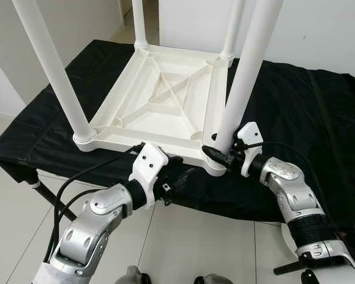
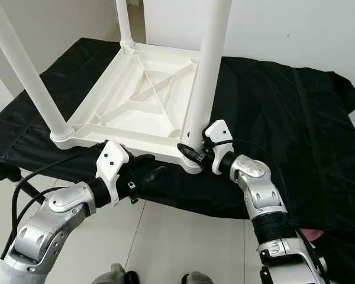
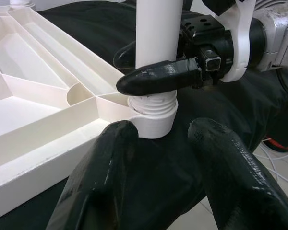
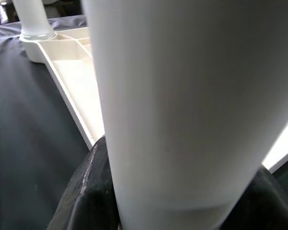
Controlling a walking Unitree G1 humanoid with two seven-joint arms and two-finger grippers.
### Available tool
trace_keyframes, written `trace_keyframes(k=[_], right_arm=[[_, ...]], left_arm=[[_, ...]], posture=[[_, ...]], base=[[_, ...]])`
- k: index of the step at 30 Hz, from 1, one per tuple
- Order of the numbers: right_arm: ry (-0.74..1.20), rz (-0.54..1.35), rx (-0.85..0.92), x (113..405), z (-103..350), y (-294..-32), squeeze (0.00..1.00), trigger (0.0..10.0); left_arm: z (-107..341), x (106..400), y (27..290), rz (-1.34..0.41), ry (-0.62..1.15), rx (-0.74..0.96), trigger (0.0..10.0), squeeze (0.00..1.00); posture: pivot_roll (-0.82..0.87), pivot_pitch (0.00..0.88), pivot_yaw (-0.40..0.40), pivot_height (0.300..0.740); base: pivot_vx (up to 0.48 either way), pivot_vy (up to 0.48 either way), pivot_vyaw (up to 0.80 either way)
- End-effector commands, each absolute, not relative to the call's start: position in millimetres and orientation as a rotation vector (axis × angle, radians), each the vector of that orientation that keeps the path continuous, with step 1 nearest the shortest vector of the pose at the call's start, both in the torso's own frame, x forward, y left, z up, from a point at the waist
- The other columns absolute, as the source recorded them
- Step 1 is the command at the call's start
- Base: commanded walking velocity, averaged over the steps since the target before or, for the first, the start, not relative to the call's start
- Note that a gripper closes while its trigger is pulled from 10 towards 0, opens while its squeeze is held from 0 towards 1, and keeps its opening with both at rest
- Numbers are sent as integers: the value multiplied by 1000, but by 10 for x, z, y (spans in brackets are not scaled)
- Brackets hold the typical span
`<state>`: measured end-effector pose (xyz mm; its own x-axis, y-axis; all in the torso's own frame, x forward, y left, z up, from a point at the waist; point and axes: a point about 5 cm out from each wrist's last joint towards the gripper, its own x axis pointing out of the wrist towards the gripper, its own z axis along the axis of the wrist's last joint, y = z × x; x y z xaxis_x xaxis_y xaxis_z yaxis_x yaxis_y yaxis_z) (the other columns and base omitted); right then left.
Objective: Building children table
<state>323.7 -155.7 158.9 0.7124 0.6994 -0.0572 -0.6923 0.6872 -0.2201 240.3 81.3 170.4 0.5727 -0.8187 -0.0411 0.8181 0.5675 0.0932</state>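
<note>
Left hand (image 1: 178, 179) sits at the near edge of the tabletop (image 1: 165, 97), fingers (image 3: 103, 177) parted, holding nothing, aimed at the near-right socket (image 3: 152, 122). It hovers just near of the rim, over the black cloth (image 1: 296, 100).

Tabletop lies upside down on the cloth-covered desk, ribs up, roughly centre. 4 legs stand in its corners: near-left leg (image 1: 56, 71), far-left leg (image 1: 139, 23), far-right leg (image 1: 234, 26), near-right leg (image 1: 245, 77).

Right hand (image 1: 220, 155) is closed around the near-right leg low down, just above the socket. The left wrist view shows 1 finger across the front of the leg, with screw threads (image 3: 151, 102) exposed between leg and socket.

Status, my read: all 4 legs placed, 3 look seated. The near-right one isn't fully home, going by the exposed threads. Left to do: turn it down tight, then flip the thing upright.

Around: tiled floor (image 1: 183, 236) near the desk, white wall (image 1: 319, 29) far, robot's feet at the bottom of frame. A cable (image 1: 83, 174) runs from the left arm past the desk's near-left corner.

In the way: not much. The left hand is close to the right one at the same corner, so they could clash during turning.
</note>
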Motion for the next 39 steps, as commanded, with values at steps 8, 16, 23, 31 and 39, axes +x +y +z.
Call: trace_keyframes(k=[8,16,23,31,39], right_arm=[[-32,564,-205,3214,1545,-1550,0,10000],[-24,263,-105,3120,1542,-1369,0,10000],[-56,86,-83,2996,1575,-1127,0,10000],[-34,97,-42,2972,1576,-1077,1000,10000],[-46,271,-39,3034,1630,-1252,302,10000]], left_arm=[[1688,2361,766,-1056,4,116,10000,0],[1671,2371,752,-1063,13,119,10000,0],[1679,2373,744,-1063,12,116,10000,0],[1682,2375,751,-1056,11,115,10000,0],[1696,2390,762,-1047,8,118,10000,0]], posture=[[-81,52,17,740],[-93,62,20,740],[-91,66,17,740],[-86,72,14,740],[-83,70,14,740]], base=[[0,0,0],[0,0,0],[0,0,0],[0,0,0],[0,0,0]])
